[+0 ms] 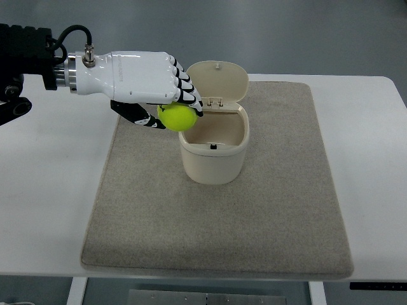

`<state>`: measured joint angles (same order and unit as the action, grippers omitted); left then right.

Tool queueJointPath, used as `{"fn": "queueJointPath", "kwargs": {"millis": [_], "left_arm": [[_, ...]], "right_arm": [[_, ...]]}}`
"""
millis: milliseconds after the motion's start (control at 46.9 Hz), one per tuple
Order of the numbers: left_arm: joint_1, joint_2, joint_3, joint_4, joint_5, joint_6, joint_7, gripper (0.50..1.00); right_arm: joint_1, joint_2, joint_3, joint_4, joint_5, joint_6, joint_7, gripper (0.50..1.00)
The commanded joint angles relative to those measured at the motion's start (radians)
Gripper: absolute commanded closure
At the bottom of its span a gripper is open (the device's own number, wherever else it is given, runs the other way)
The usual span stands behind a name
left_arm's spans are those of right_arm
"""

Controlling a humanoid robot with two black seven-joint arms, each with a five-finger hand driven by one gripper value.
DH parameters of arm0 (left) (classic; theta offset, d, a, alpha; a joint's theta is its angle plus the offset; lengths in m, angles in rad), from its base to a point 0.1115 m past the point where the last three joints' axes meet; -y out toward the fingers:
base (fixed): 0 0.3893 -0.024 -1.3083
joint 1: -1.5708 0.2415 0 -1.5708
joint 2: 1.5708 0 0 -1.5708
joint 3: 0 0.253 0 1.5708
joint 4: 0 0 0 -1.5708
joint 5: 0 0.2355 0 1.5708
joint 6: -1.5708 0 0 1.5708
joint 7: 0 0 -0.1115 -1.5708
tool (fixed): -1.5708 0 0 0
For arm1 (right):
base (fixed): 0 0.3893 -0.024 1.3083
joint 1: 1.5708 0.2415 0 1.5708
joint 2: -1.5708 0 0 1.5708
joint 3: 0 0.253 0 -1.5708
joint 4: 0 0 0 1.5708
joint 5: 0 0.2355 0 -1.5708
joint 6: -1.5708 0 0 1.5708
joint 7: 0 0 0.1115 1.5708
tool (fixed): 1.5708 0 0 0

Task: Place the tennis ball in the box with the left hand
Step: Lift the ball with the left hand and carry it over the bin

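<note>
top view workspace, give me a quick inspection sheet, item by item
surface: white table with a grey mat on it
job's things: tennis ball held at the box's left rim, not yet inside; cream box upright on the mat, lid hinged open at the back
clutter: nothing seen
hands: left hand shut on the tennis ball; right hand not in view
cables: black cable looping at the left wrist
surroundings: grey floor beyond the table

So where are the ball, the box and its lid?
ball (177,117), top view, on its yellow front below the fingers
box (212,162), top view, on its front wall
lid (218,79), top view, on its open inner face
</note>
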<state>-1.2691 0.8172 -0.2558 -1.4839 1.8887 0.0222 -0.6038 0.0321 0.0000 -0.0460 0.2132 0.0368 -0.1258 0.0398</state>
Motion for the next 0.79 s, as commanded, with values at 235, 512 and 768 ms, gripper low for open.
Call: {"fn": "queueJointPath", "kwargs": {"millis": [235,512,768], "left_arm": [[-0.01,-0.082,0.003,0.034,0.01,-0.013,0.006,1.0],[-0.009,-0.13,0.003,0.086,0.03,-0.013,0.006,1.0],[0.0,-0.181,0.003,0.112,0.032,-0.012,0.006,1.0]], "right_arm": [[0.0,0.0,0.0,0.0,0.0,0.0,0.0,0.599],[0.0,0.0,0.0,0.0,0.0,0.0,0.0,0.599],[0.0,0.0,0.0,0.0,0.0,0.0,0.0,0.599]]}}
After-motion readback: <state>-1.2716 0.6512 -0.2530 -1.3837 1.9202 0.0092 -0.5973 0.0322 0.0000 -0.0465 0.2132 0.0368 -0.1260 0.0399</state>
